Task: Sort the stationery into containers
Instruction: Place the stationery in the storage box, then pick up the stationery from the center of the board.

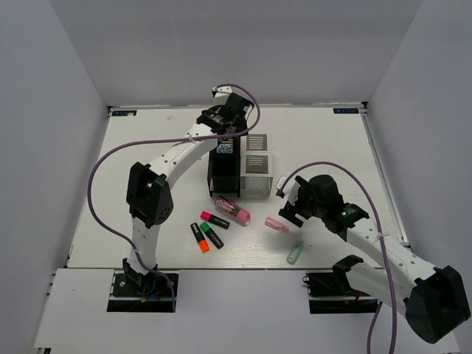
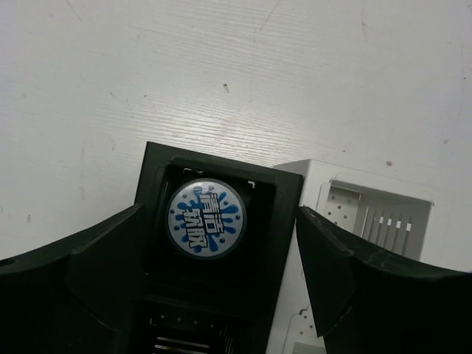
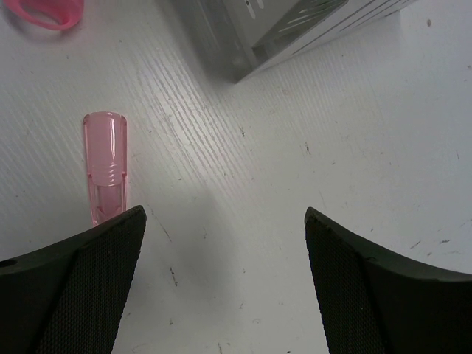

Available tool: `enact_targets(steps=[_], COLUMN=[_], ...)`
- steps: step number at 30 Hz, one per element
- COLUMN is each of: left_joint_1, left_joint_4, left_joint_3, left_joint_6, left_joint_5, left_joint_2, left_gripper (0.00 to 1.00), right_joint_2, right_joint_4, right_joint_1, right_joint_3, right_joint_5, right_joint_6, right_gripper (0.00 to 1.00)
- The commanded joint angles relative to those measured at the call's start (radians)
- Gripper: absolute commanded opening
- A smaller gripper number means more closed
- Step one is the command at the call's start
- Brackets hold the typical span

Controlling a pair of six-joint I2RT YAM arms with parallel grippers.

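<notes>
Flanking black bin (image 2: 155, 184) edges, left gripper (image 2: 221, 243) spread; round tin inside.

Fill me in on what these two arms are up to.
Two robot arms are sorting stationery. The left gripper hangs open over a black bin, with the blue-white round tin lying in its top opening. The right gripper, also open, is low over the table beside the small pink piece, with nothing between its fingers. The pink capsule case, three highlighters and pale-green tube lie on the table, unsorted.
</notes>
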Motion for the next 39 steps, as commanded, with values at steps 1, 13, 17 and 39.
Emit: enact_targets(steps=[1,13,17,39], left_joint_1=[-0.018,-0.087,-0.078,-0.020], left_joint_4=[0.029,-0.185,-0.165,-0.128], left_joint_3=[0.004,-0.330,-0.736,-1.351], left_joint_6=[0.017,0.223,0.253,0.193], left_joint_5=[-0.025,0.301,0.257,0.202], left_joint_2=[-0.078,-0.479,-0.853,-1.563], left_gripper=[0.92,0.06,0.88,1.00], right_joint_2=[-0.013,0.018,0.102,0.495], right_joint_4=[-0.009,-0.270,-0.348,-0.026], right_joint_1=[-0.006,-0.013,-0.007,0.125], right_joint_3=[0.015,0.096,0.117,0.153], right_joint_5=[-0.021,-0.332,-0.461,-0.168], right_joint_6=[0.011,-0.049,-0.156,0.039], right_gripper=[0.89,0.73,0.88,0.68])
